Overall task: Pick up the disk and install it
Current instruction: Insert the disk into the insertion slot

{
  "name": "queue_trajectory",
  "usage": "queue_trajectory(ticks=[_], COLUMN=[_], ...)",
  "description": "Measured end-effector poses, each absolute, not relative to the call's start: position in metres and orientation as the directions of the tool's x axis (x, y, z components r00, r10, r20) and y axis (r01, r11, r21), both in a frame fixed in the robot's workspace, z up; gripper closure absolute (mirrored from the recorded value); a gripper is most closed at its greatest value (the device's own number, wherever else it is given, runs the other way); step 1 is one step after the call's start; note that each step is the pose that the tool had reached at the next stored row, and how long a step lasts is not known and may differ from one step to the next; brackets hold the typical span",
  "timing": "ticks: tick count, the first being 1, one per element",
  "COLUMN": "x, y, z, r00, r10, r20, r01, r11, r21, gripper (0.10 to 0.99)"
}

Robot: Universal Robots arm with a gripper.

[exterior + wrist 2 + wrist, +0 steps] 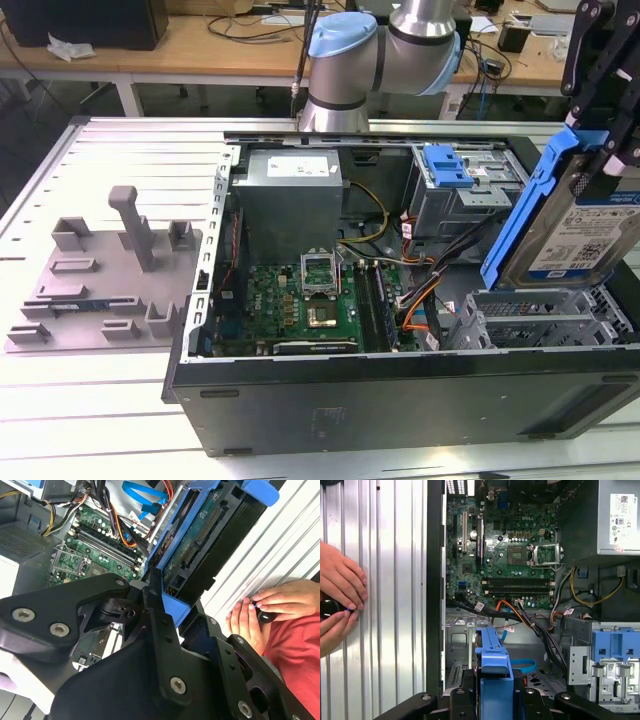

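Note:
The disk (585,225), a silver drive with a blue-and-white label in a blue carrier frame, hangs tilted above the empty metal drive cage (540,315) at the exterior view's right end of the open computer case (400,385). My gripper (605,140) is shut on its upper edge. In the second wrist view the disk's underside circuit board (200,535) runs away from the black fingers (160,630). In the first wrist view the blue carrier edge (492,665) sits between the gripper's jaws (492,702), over the cage floor.
Inside the case are the motherboard (300,300), power supply (290,200), orange and black cables (420,290) and another bay with a blue latch (445,165). A grey fixture plate (100,280) lies at the exterior view's left. A person's hands (337,600) rest beside the case.

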State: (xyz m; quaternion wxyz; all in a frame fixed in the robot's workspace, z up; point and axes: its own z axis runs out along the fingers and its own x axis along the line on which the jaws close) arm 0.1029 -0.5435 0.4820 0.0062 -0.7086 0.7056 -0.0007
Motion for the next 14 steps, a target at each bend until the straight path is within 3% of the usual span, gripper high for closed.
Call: queue_trajectory(ticks=[14], x=[0.1062], y=[-0.5436], z=[0.4776], r00=[-0.02], r10=[-1.0], r20=[-0.008], r01=[-1.0], r11=[0.021], r21=[-0.01], gripper=[0.722])
